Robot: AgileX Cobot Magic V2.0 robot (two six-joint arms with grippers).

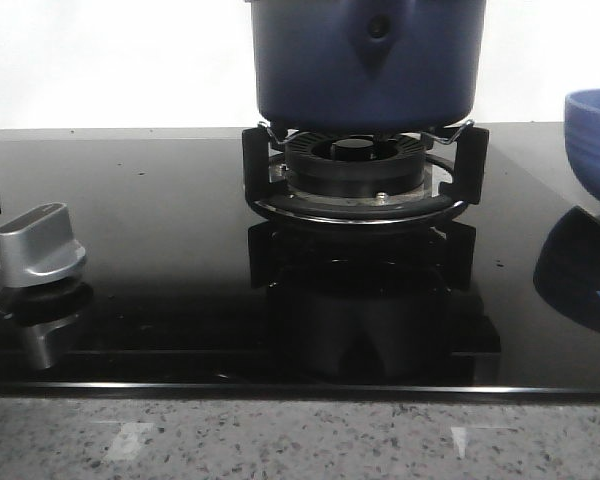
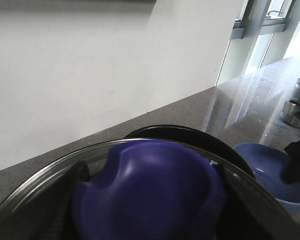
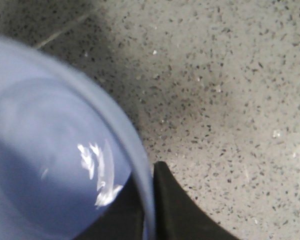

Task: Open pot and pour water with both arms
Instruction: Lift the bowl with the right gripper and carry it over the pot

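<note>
The dark navy pot (image 1: 368, 60) stands on the burner grate (image 1: 365, 175); its top is cut off in the front view. In the left wrist view my left gripper (image 2: 150, 200) is shut on the blue knob (image 2: 155, 185) of a glass lid (image 2: 50, 172), with dark fingers (image 2: 65, 192) on both sides. The pot's dark open mouth (image 2: 185, 134) shows just behind the lid. My right gripper (image 3: 149, 205) is shut on the rim of the lighter blue bowl (image 3: 50, 150), one finger (image 3: 177, 212) outside and one inside. Glints in the bowl suggest water. Neither gripper shows in the front view.
The glossy black stovetop (image 1: 160, 230) has a silver control knob (image 1: 38, 245) at the left. The blue bowl (image 1: 595, 140) is at the right edge, also in the left wrist view (image 2: 265, 167). A speckled stone counter (image 1: 300, 440) runs along the front. A metal jar (image 2: 297, 102) stands far off.
</note>
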